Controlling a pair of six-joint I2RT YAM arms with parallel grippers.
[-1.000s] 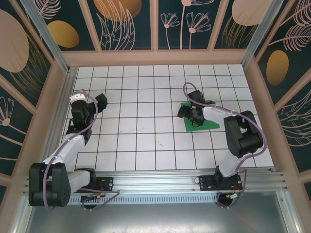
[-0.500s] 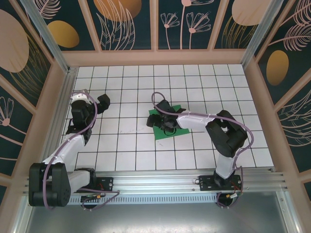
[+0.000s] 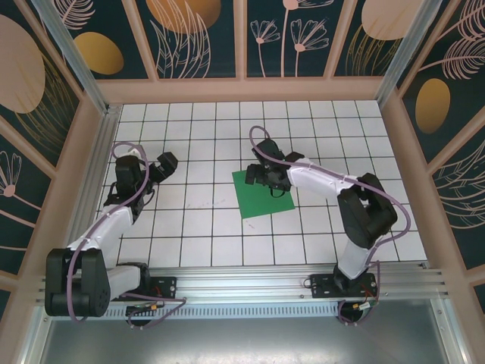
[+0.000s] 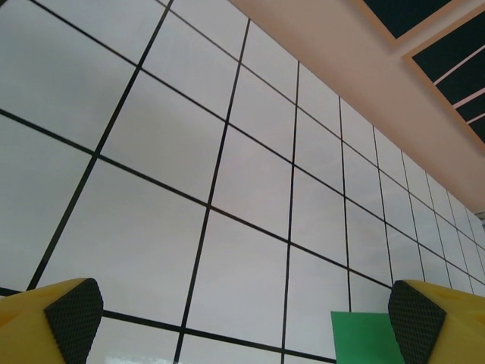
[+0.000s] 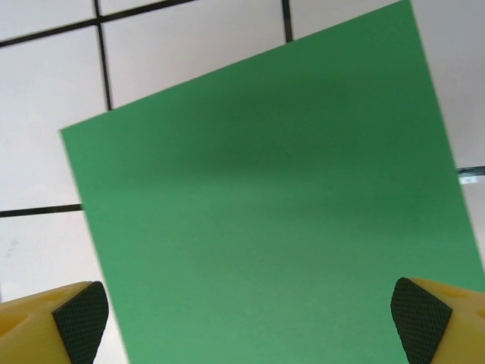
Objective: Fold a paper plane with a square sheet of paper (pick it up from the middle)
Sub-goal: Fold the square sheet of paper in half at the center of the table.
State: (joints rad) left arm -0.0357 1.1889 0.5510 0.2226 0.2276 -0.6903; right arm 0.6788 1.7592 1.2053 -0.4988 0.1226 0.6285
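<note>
Subject: the square sheet of paper (image 3: 263, 202). It lies flat and unfolded on the white tiled table (image 3: 189, 227), a little right of the table's middle. Its edges are turned slightly off the black grid lines. No crease is visible on its surface, either from above or in the right wrist view, where the sheet (image 5: 273, 220) lies with one corner pointing to the left.

Right gripper (image 3: 267, 176): positioned over the far edge of the sheet, with the arm reaching in from the right-hand base. In its own camera the right gripper (image 5: 250, 322) has its two black-padded fingertips (image 5: 79, 322) set wide apart at opposite sides of the picture. Nothing is clasped between them, and the green paper lies beneath the gap. The pads hang clear above the paper; a soft shadow lies across the sheet.

Left gripper (image 3: 162, 163): over bare tiles on the left side of the table, well apart from the sheet and pointing towards it. In its own camera the left gripper (image 4: 244, 312) stands fully spread and empty. A corner of the sheet (image 4: 365, 339) shows at the lower right, beside the right-hand pad (image 4: 413, 311).

Surroundings: a wooden frame with dark leaf-patterned panels (image 3: 197, 34) encloses the table. An aluminium rail (image 3: 250, 277) carries both arm bases at the near edge.
</note>
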